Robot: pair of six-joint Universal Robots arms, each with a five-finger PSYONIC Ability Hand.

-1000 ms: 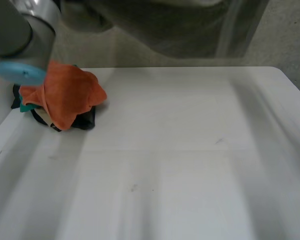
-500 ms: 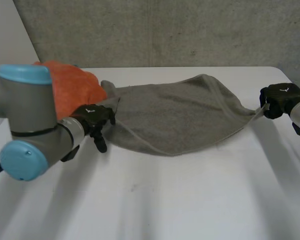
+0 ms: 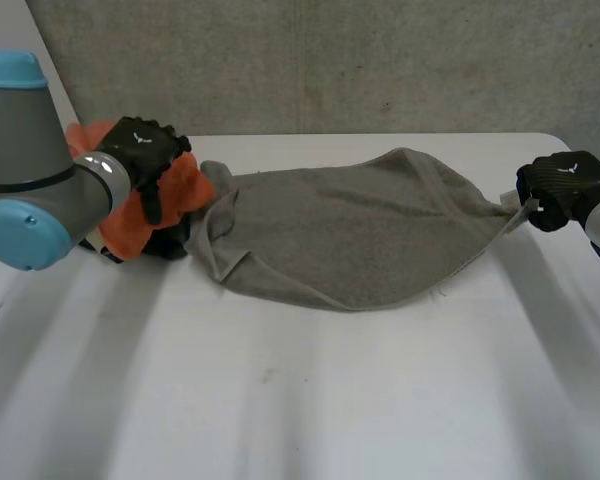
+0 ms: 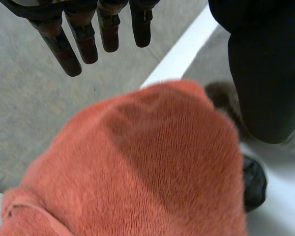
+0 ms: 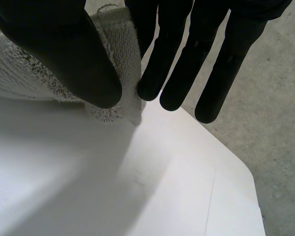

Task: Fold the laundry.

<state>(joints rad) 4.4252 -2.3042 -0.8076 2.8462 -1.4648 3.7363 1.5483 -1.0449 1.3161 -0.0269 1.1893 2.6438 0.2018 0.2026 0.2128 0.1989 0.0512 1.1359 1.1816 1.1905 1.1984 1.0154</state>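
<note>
Stretching along the far edge of the white table (image 3: 330,400), one grey towel (image 3: 350,230) lies rumpled, its right corner reaching the right hand (image 3: 560,190) near the table's right edge. That hand's thumb (image 5: 64,54) and straight fingers (image 5: 162,59) pinch the towel's hemmed corner between them. At the far left corner, the left hand (image 3: 140,150) hovers over one orange towel (image 3: 140,215), its fingers (image 4: 83,39) straight and spread, holding nothing. One dark garment (image 3: 170,243) lies under the orange towel, touching the grey towel's left end.
</note>
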